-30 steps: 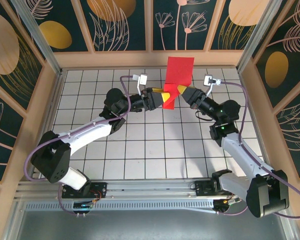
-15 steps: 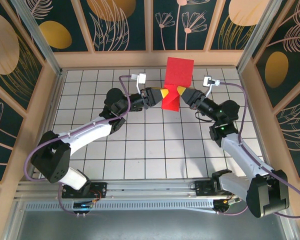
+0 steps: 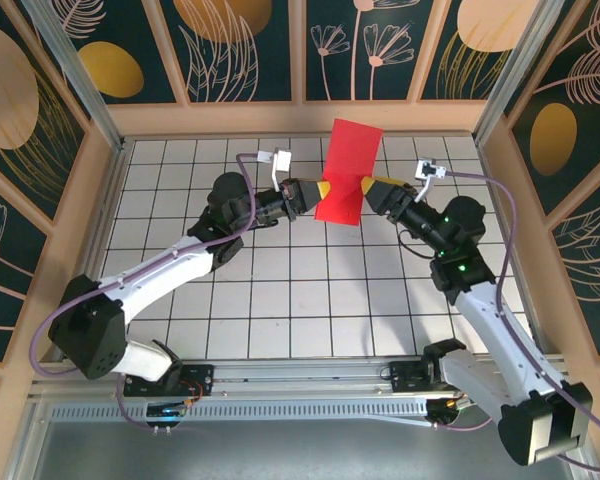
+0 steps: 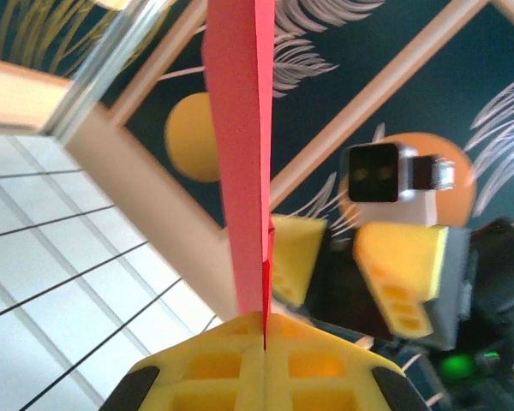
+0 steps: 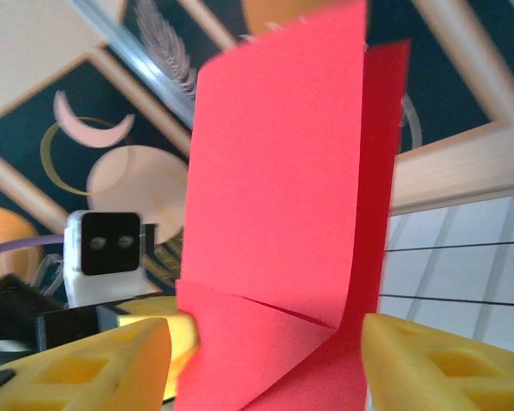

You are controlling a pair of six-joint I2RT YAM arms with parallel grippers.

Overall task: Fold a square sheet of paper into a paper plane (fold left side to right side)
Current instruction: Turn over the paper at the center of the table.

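Since 1 second ago the grip has changed hands. The left gripper (image 3: 321, 188), then spread beside the red paper, has closed on it. The right gripper (image 3: 371, 184), then clamped on it, has let go and drawn a little to the right. The square sheet of paper (image 3: 348, 165) stands upright in the air over the far middle of the table (image 3: 330, 300), clear of the tiles and between the 2 grippers. It is already doubled: the right wrist view shows 2 red layers, one just behind the other, with a small slanted flap creased across the lower part. In the left wrist view the left gripper's yellow fingers (image 4: 206, 368) meet with the sheet's left edge pinched between them, so the paper rises edge-on like a blade. The right gripper's fingers (image 5: 94, 360) stand apart on either side of the sheet, and whether either one touches it cannot be told. Holding the sheet by its left edge in 1 gripper probably frees the other to take a fresh hold for the left-to-right fold. Thin paper pinched at 1 spot may sag or twist, so that next grasp likely needs to land close to the held edge.
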